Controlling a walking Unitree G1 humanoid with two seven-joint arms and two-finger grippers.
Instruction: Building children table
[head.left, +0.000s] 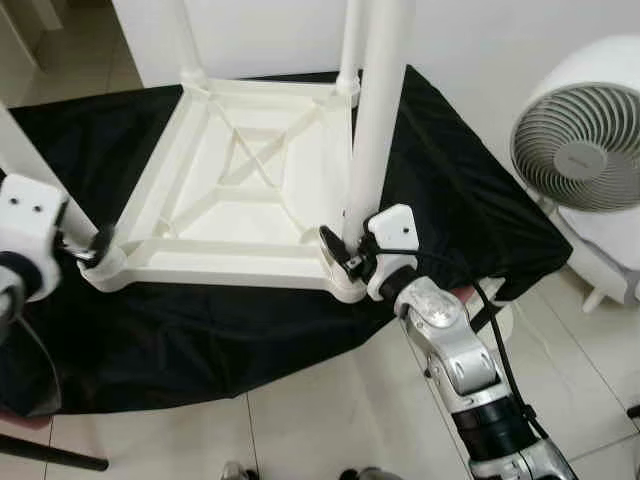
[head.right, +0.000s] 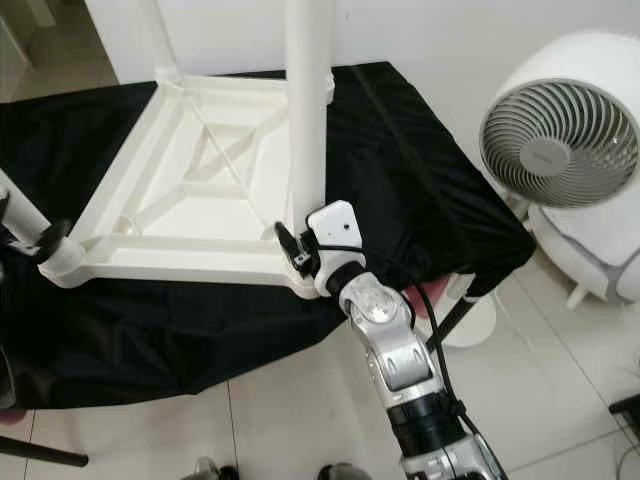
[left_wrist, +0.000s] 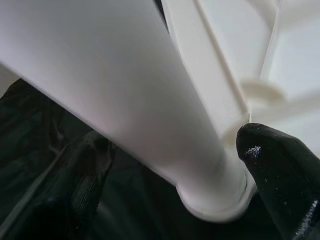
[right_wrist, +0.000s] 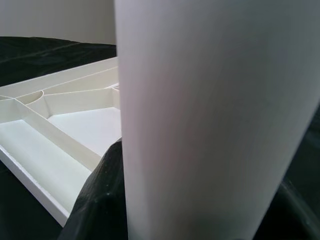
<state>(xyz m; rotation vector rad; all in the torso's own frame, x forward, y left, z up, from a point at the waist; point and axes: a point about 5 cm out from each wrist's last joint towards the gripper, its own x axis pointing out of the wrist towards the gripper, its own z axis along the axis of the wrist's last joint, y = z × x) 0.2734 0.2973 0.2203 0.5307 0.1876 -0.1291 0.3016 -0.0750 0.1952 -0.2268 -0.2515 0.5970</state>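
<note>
A white plastic children's table top lies upside down on a black cloth, legs pointing up. My right gripper is shut on the base of the near right leg where it meets the corner socket. One black finger presses that leg's side. My left gripper is open around the base of the near left leg at its corner. Both black fingers flank that leg just above its socket. Two more legs stand at the far corners.
A white round fan stands on the tiled floor at the right, close to the cloth-covered platform's corner. A black cable runs along my right arm. A white wall rises behind the table. Pale floor tiles lie in front.
</note>
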